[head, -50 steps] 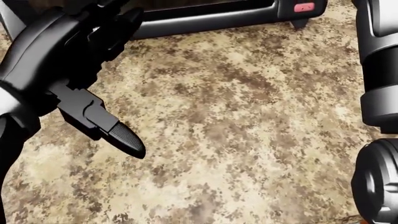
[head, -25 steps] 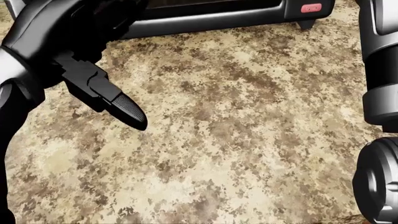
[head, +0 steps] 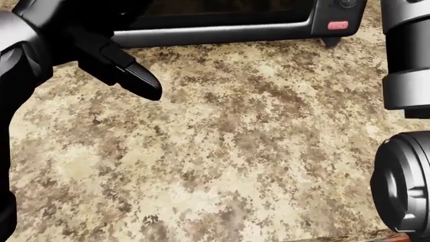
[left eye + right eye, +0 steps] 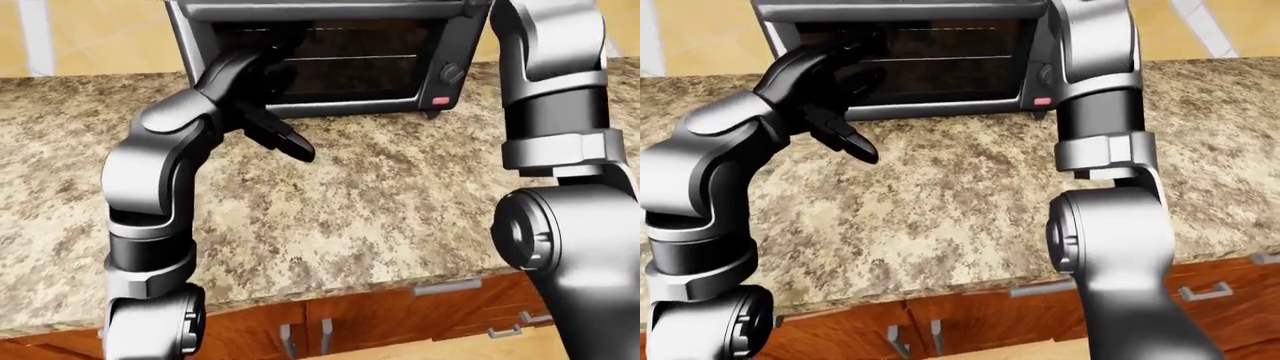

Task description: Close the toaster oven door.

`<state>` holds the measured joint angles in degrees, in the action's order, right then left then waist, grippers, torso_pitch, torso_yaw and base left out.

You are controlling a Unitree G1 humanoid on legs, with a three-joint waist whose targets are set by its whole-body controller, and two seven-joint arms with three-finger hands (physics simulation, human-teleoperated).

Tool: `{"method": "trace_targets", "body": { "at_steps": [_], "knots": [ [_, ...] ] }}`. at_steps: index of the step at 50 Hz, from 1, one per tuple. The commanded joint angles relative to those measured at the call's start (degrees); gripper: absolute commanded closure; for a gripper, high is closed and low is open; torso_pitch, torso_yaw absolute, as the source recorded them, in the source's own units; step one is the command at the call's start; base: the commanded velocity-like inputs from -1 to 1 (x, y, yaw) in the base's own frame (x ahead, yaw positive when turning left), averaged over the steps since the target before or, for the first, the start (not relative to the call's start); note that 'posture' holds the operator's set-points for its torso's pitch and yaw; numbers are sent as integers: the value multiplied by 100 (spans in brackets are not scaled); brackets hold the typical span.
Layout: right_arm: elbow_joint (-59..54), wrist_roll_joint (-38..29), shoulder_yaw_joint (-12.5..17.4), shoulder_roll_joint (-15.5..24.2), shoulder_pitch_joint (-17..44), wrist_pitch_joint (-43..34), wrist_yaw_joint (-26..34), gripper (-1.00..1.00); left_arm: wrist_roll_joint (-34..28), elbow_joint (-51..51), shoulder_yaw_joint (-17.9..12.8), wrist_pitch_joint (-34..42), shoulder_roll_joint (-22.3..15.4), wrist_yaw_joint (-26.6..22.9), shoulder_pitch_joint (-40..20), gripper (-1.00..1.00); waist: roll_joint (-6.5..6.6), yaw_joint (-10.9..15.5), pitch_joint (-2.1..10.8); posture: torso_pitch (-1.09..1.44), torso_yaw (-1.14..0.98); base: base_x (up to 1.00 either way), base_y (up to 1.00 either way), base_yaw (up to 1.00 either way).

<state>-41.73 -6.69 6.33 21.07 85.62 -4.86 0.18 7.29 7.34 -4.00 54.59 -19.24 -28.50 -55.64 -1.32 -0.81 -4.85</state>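
The left arm (image 4: pixel 150 187) rises from the lower left of the left-eye view, bends at the elbow and reaches up toward the toaster oven (image 4: pixel 320 56). Its left hand (image 4: pixel 255 90) sits against the left part of the oven's dark glass door (image 4: pixel 350 60), low on the pane. One dark finger with a ribbed tip points down and to the right, hanging above the desk (image 4: pixel 350 195), apart from the rest of the hand; the other fingers (image 4: pixel 855 79) are dark against the dark glass, so I cannot tell whether they are spread or curled.

The toaster oven stands at the top middle of both eye views, on the far part of the speckled brown stone desk. A grey band runs along its lower edge, and a rack line shows through the glass. At the oven's right end are a round knob (image 4: pixel 452 73) and, below it, a small red button (image 3: pixel 338 25).

Wooden cabinet fronts (image 4: pixel 400 319) with metal pulls run under the desk's near edge.

The right arm (image 4: pixel 555 135) stands upright at the right of the left-eye view, and climbs out of the top beside the oven's right end. The right hand is out of sight in every view.
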Motion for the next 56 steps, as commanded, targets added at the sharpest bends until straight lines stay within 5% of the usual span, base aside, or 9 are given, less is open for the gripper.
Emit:
{"method": "trace_targets", "body": {
  "at_steps": [1, 38, 56],
  "knots": [
    [75, -3, 49, 61, 106, 10, -37, -100, -134, 311, -375, -565, -131, 243, -368, -100, 28, 31, 209, 0, 0, 0, 0, 0],
    [435, 32, 94, 155, -154, -196, -27, -100, -556, -3281, -329, -2565, -402, 95, -2056, -100, -25, 160, 231, 0, 0, 0, 0, 0],
    [390, 41, 89, 138, -155, -167, -40, -100, -790, -5353, -345, -3685, -554, 97, -2878, -100, 39, 14, 235, 0, 0, 0, 0, 0]
  ]
}}
